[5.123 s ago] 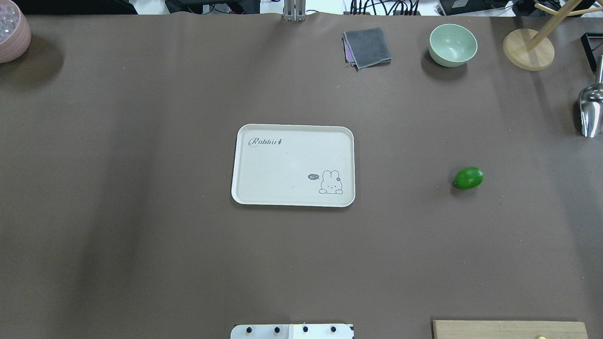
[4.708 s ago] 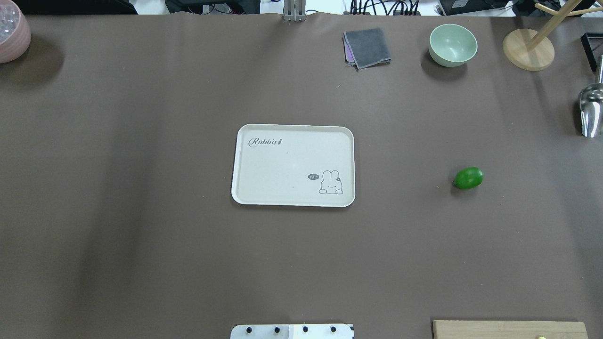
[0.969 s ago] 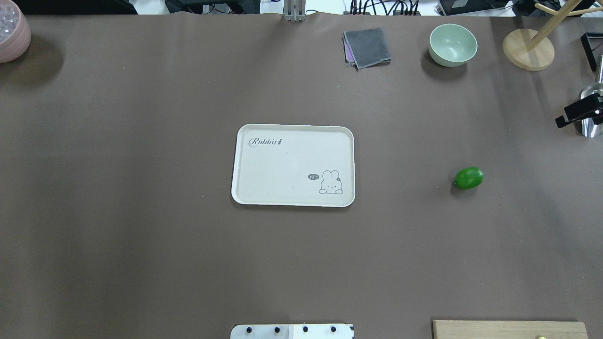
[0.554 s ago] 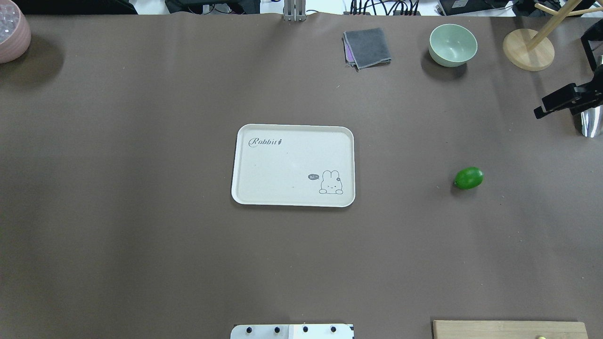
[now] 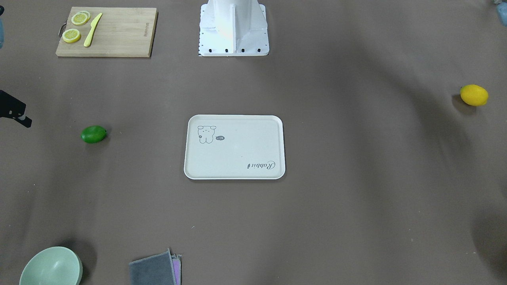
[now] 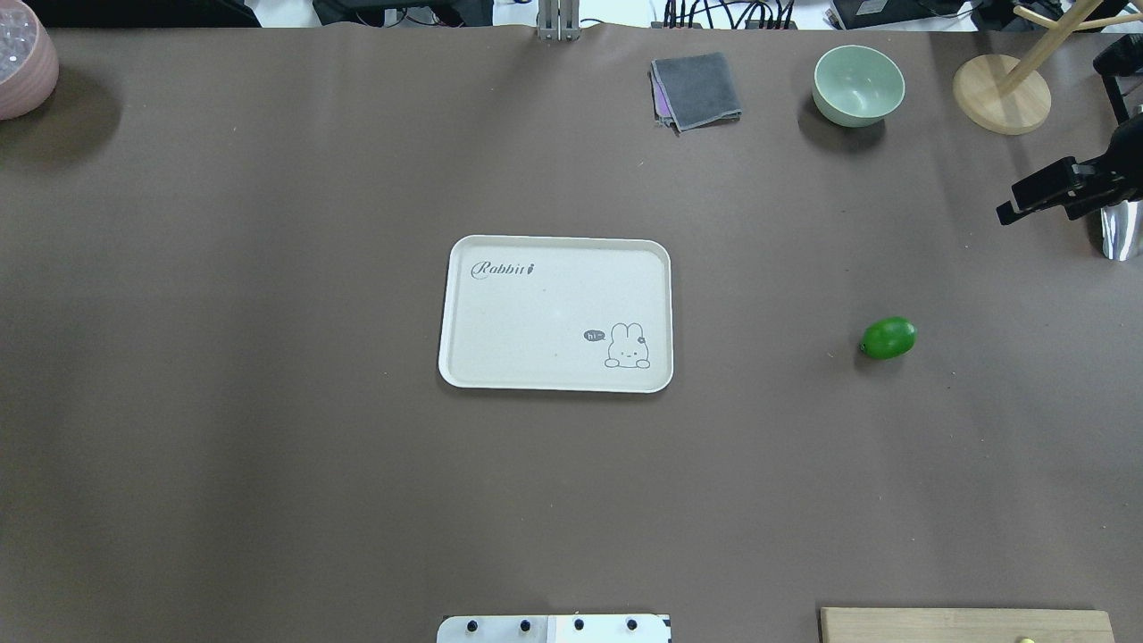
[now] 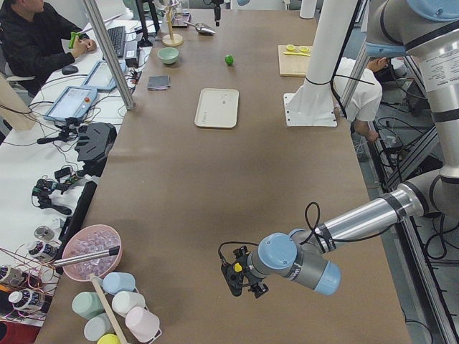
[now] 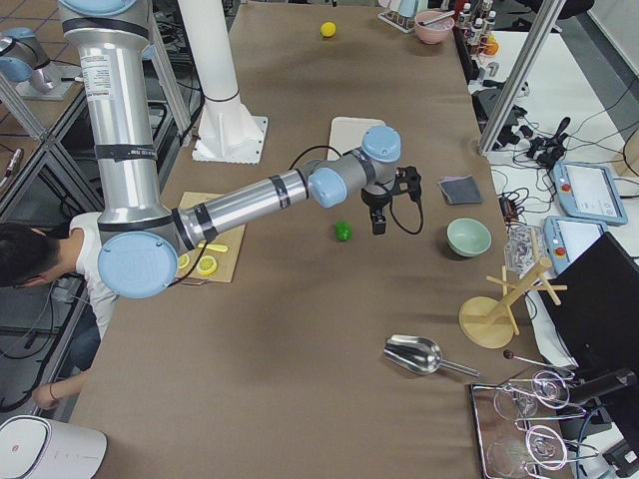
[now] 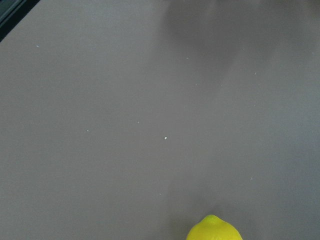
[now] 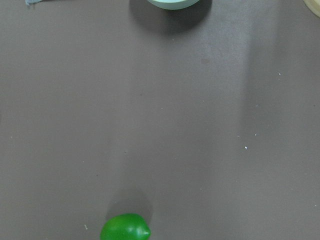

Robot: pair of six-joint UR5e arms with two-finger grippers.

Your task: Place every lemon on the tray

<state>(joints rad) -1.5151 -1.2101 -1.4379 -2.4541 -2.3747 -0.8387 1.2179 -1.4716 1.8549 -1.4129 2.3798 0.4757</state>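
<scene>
My right pincer (image 6: pixel 1007 212) has come into the overhead view from the right edge. Five seconds ago none of it showed there. A second ago only a short black tip poked in over the metal scoop (image 6: pixel 1121 234). Since then it has slid farther in across the table, with more of the dark wrist trailing behind it at the edge. It now hides the scoop's upper part, which lay fully open to view at first; only the scoop's lower end shows beneath me. My tip stands nearer the green lemon (image 6: pixel 888 338) than before, though well apart from it.
</scene>
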